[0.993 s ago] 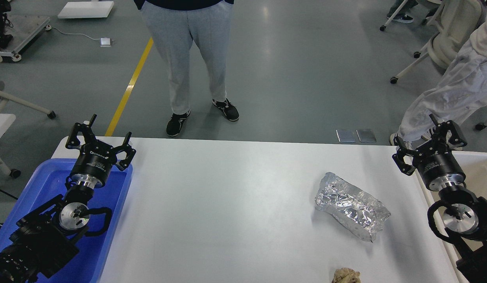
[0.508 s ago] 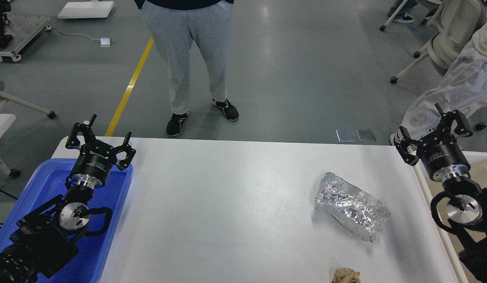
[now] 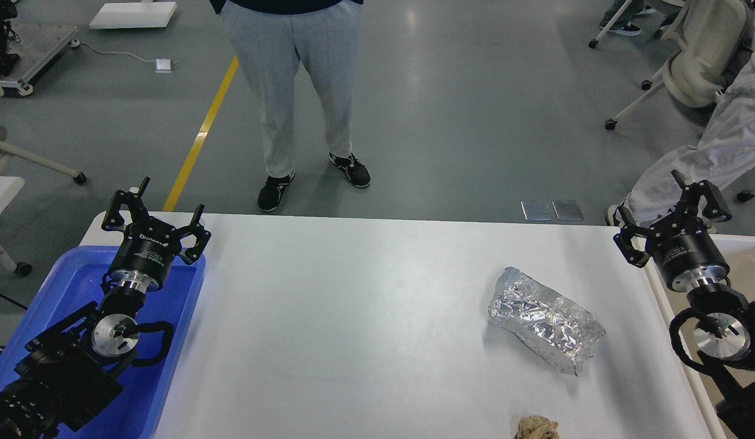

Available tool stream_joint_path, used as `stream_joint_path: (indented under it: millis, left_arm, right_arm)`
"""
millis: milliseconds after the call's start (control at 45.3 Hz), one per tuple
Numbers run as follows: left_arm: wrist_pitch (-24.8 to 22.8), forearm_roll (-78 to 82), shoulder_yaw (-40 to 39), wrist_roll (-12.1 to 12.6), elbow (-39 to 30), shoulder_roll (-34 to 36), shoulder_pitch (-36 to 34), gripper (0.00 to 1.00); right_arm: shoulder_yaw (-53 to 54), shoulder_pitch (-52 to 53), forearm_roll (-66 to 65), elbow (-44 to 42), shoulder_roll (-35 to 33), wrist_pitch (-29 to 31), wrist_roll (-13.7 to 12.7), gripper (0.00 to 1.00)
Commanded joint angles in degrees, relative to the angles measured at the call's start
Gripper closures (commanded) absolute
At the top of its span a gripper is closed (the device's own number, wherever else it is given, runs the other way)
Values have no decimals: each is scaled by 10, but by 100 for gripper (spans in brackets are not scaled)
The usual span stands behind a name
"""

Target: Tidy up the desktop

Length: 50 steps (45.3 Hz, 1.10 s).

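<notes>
The white desktop fills the middle of the head view. A crumpled silver foil lump lies on its right part. A small beige crumpled wad sits at the front edge, partly cut off. My left gripper is open and empty above the far end of the blue tray. My right gripper is open and empty above the far right corner of the desktop, well behind and to the right of the foil.
A white-rimmed beige bin stands off the right edge under my right arm. A person in grey trousers stands beyond the far edge. Another person's legs and office chairs are at the far right.
My right gripper has lifted slightly, staying over the desktop's far right corner. The left arm, foil and wad have not moved.
</notes>
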Motion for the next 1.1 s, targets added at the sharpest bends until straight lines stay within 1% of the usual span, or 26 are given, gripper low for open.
stream_joint_path:
  millis: [0,88,155,199,265,397,442,486,530,618,795,883,971,1015,1082]
  left_arm:
    - [-2,0,0,0,0,1,-1,0]
    - [-2,0,-1,0,0,0,0,0]
    - [-1,0,0,1,0,1,-1,0]
    - [-1,0,0,0,0,1,-1,0]
    - [-1,0,0,1,0,1,-1,0]
    - [0,0,0,1,0,1,-1,0]
    - [1,0,-1,1,0,1,0,0]
    - [1,0,0,0,0,1,-1,0]
    - [1,0,0,0,0,0,-1,0]
    - [1,0,-1,1,0,1,0,0]
    - [1,0,-1,0,0,1,-1,0]
    - [1,0,0,0,0,1,-1,0]
    - [1,0,-1,0,0,1,-1,0]
    - [1,0,0,0,0,1,-1,0]
    - [1,0,0,0,0,0,-1,0]
  right_arm:
    - [-29,-4,-9,16,-24,0,-3,1]
    - [-84,3,-9,29,-87,27,-6,1]
    - [-119,5,-9,55,-129,46,-6,1]
    - [-146,8,-15,77,-163,47,-5,1]
    - [-188,18,-56,109,-210,22,-5,1]
    - [-233,28,-177,171,-255,-85,-7,1]
    - [-248,32,-205,190,-266,-101,-9,1]
    - [-269,39,-226,203,-277,-104,-12,1]
    - [-297,50,-240,210,-289,-104,-23,1]
    - [-356,92,-273,218,-311,-103,-57,1]
    - [-496,232,-415,255,-377,-89,-100,1]
    - [-596,314,-478,282,-386,-78,-101,1]
    - [-702,379,-490,295,-383,-75,-101,1]
    - [-749,407,-495,293,-367,-75,-101,1]
    - [-804,439,-503,282,-322,-75,-101,1]
